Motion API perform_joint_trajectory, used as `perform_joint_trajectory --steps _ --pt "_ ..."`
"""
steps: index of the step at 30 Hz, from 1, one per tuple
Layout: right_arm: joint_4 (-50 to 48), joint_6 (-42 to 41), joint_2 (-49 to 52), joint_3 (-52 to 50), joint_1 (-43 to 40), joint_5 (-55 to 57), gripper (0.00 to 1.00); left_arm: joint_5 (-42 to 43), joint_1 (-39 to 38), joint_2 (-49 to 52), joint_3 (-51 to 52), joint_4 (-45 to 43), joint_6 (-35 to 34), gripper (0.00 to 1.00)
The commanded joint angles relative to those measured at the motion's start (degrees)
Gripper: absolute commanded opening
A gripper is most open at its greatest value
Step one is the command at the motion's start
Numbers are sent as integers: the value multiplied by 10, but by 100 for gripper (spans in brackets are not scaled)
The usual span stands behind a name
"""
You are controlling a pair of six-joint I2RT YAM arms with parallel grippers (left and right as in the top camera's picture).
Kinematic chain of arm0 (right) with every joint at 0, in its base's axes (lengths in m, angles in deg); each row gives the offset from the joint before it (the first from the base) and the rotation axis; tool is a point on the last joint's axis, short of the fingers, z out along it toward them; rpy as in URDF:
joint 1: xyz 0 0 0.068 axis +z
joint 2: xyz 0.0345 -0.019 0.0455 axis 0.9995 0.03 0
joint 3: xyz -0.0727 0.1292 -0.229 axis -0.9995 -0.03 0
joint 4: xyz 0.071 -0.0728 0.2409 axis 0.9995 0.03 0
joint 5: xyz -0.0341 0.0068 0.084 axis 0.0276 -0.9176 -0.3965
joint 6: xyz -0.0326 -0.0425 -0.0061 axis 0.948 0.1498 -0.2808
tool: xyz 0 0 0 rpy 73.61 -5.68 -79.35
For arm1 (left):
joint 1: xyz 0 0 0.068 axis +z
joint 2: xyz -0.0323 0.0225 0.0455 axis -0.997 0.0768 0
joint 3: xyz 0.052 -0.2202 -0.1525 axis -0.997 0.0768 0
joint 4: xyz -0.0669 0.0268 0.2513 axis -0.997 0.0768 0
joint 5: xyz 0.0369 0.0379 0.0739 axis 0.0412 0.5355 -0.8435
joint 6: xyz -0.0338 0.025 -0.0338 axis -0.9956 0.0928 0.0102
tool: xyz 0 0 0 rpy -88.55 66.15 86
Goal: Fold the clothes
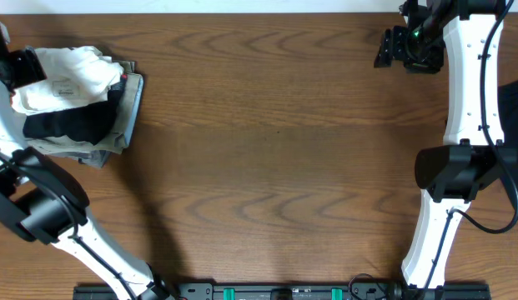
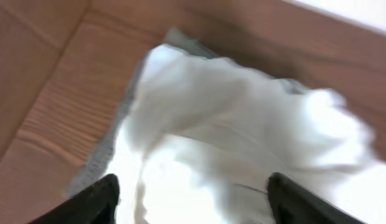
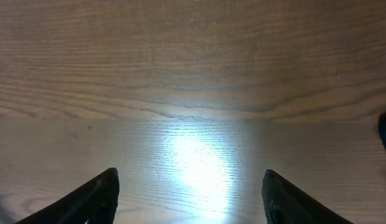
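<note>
Jaws wide on both: left gripper (image 2: pixel 191 202) over crumpled white shirt (image 2: pixel 242 124) atop black garment (image 1: pixel 71 125), right gripper (image 3: pixel 189 199) over table (image 3: pixel 193 74), holding nothing.

White, smooth-shelled links on left arm (image 1: pixel 100 254) and right arm (image 1: pixel 467 75), joined by bulky black joint housings (image 1: pixel 455 171). Thin black cable (image 1: pixel 480 83) along the right arm's outside; small green light (image 1: pixel 418 34) at its black wrist. Left gripper (image 2: pixel 193 186) and right gripper (image 3: pixel 191 180) with matte black, tapered fingers.
</note>
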Motion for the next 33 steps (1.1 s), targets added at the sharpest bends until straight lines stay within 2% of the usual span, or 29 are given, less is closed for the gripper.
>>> perform_joint_trajectory --steps 1,4,9,17,19,23,29,33 --pt "1 0 2 10 -4 2 72 107 -8 -74 -12 16 -28 62" --pt "0 0 2 10 -4 -3 70 129 -18 -83 -12 9 -29 50" --pt "3 0 2 10 0 -3 71 111 -31 -59 -12 -32 -30 50" --pt "4 0 2 10 5 -3 71 87 -33 27 -12 -150 -30 21" --pt "4 0 2 10 5 -3 71 60 -33 58 -12 -179 -44 15" --pt "6 0 2 10 5 -3 70 -13 -31 119 -12 -213 -70 11" --pt "7 0 2 10 5 -3 70 -14 -31 186 -12 -213 -73 10" --pt "10 0 2 10 5 -1 70 -13 -30 172 -13 -223 -94 11"
